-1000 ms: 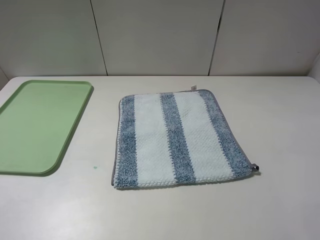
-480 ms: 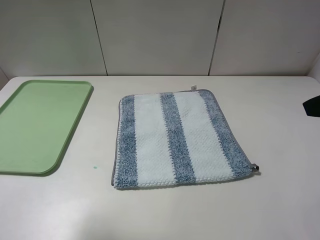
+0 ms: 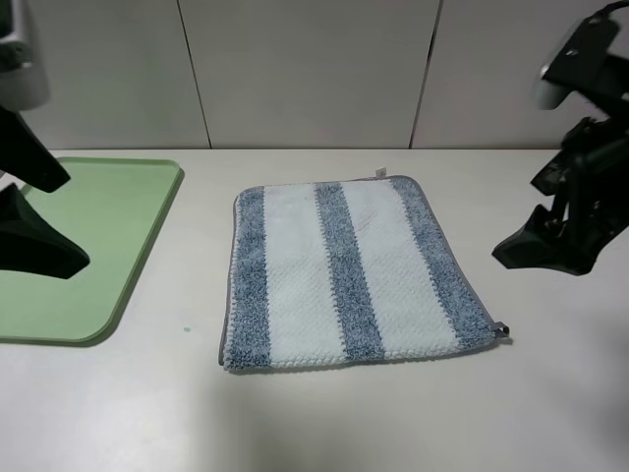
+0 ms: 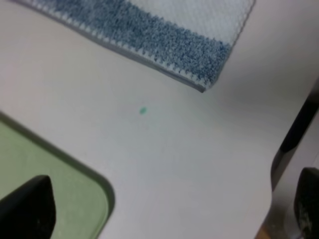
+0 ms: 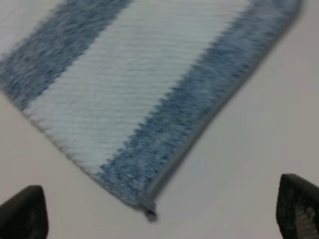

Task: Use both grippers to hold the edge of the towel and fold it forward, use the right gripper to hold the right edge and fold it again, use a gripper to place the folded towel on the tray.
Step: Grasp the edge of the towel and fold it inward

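The striped towel [image 3: 349, 270] lies flat and unfolded in the middle of the table, its grey hem [image 3: 462, 265] along the right side. The light-green tray [image 3: 118, 197] lies at the left. My left gripper [image 3: 59, 258] hangs above the tray's near part, left of the towel, open and empty. My right gripper [image 3: 521, 251] hangs right of the towel, open and empty. The left wrist view shows the towel's near left corner [image 4: 199, 74] and the tray's corner [image 4: 60, 184]. The right wrist view shows the towel's near right corner [image 5: 134, 179] with its hem [image 5: 199, 129].
A small dark tag [image 3: 501, 329] sticks out at the towel's near right corner, also in the right wrist view [image 5: 148, 211]. A white tag [image 3: 378, 173] sits on the far edge. A tiny green speck [image 3: 187, 328] marks the table. The table's front edge [image 4: 271, 189] shows in the left wrist view.
Both arms have come into view, the left over the tray and the right beside the towel. The towel and tray have not moved.
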Action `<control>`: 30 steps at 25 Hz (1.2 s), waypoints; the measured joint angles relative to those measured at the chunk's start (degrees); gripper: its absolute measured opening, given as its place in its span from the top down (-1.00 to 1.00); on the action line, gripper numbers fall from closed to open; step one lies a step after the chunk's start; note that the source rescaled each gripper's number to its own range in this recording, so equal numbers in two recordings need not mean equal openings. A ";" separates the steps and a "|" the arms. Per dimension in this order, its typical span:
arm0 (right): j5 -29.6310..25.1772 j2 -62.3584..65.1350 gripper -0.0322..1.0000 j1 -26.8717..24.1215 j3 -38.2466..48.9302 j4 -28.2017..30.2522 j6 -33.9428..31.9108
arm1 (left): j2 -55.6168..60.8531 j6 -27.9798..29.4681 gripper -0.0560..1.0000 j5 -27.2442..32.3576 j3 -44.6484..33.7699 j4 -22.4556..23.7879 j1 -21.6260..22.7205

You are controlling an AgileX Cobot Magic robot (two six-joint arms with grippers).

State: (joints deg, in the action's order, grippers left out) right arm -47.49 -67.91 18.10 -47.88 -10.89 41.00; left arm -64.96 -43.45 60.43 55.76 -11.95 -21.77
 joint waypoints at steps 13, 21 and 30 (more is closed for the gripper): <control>2.89 -13.24 -1.00 12.94 0.00 6.24 3.33 | -17.45 -6.31 -0.89 -5.73 0.00 3.53 -19.17; 3.72 -18.08 -1.00 13.37 0.45 12.79 7.67 | -28.25 -6.49 -0.87 -10.60 0.00 11.17 -23.36; 9.39 -19.59 -1.00 13.37 6.11 17.09 16.56 | -30.93 -6.49 -0.86 -15.24 0.00 11.25 -23.42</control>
State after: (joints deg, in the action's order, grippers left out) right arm -38.10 -87.50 31.47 -41.76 6.21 57.56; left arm -95.89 -49.93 45.19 55.76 -0.70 -45.20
